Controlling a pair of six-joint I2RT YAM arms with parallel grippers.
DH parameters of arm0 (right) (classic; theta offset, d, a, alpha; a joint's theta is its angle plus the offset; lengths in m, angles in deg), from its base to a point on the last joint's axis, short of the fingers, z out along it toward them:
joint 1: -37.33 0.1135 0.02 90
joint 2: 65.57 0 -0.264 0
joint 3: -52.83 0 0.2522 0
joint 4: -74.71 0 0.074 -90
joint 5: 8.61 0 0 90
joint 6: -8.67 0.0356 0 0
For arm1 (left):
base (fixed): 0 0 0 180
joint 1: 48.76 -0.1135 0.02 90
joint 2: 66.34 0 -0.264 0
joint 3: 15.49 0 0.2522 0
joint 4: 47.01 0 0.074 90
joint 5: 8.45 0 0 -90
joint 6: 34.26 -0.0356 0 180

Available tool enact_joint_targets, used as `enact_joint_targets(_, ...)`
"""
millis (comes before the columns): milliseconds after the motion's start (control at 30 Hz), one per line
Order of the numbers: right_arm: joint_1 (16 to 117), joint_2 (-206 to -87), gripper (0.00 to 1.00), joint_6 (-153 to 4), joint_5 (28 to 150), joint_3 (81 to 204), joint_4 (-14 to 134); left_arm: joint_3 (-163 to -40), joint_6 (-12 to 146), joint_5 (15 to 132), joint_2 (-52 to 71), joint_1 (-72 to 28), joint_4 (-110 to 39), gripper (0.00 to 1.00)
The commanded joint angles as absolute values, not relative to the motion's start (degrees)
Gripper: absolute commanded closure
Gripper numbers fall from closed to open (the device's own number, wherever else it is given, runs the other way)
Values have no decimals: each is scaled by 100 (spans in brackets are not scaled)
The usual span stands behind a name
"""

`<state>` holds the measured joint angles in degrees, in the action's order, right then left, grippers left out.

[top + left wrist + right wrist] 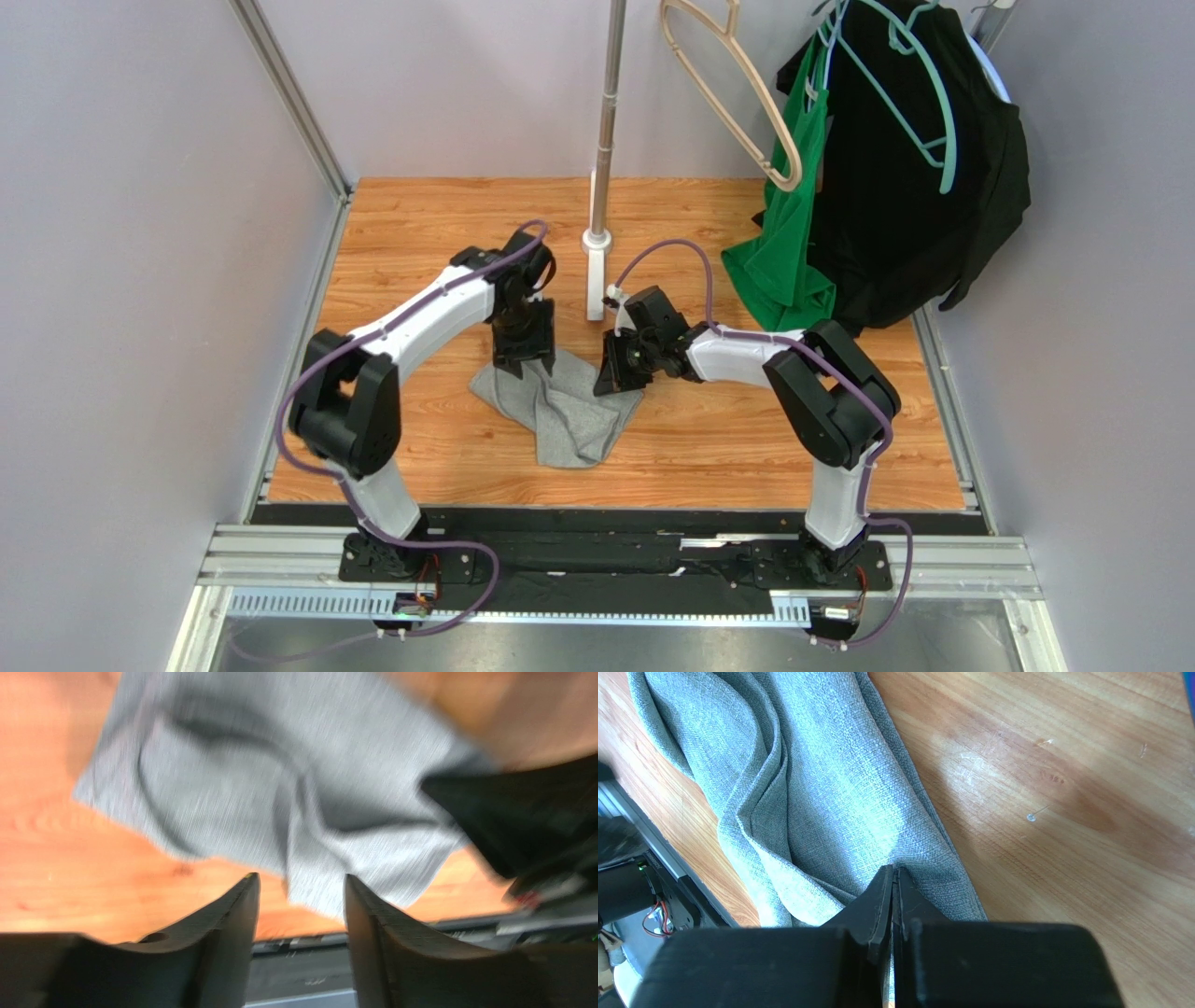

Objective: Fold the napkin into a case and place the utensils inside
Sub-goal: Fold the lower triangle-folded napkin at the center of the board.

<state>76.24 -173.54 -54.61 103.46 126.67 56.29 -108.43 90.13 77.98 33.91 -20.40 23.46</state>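
The grey napkin (561, 413) lies crumpled and loosely folded on the wooden table, between the two grippers. My left gripper (522, 359) hovers over its far left part. In the left wrist view its fingers (235, 917) stand apart with nothing between them, and the napkin (281, 791) lies just beyond the tips; this view is blurred. My right gripper (617, 375) is at the napkin's right edge. In the right wrist view this gripper (894, 873) is shut on the napkin (822, 784), with a sliver of cloth pinched between the jaws. The utensils are out of view.
A metal pole (605, 140) stands on the table behind the grippers. At the back right hang a green garment (786, 252), a black garment (912, 182) and a beige hanger (730, 84). Grey walls flank the table, and a metal rail (617, 560) runs along its near edge.
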Motion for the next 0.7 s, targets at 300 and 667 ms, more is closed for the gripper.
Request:
enact_joint_targets(300,7679,-17368,99,-5690,10284,12689,5392,-7180,10214,5958,679,-2011,106,35)
enact_joint_targets(667,7688,-17342,100,-5681,10284,12627,5418,-6854,10470,6564,1513,-1817,-706,39)
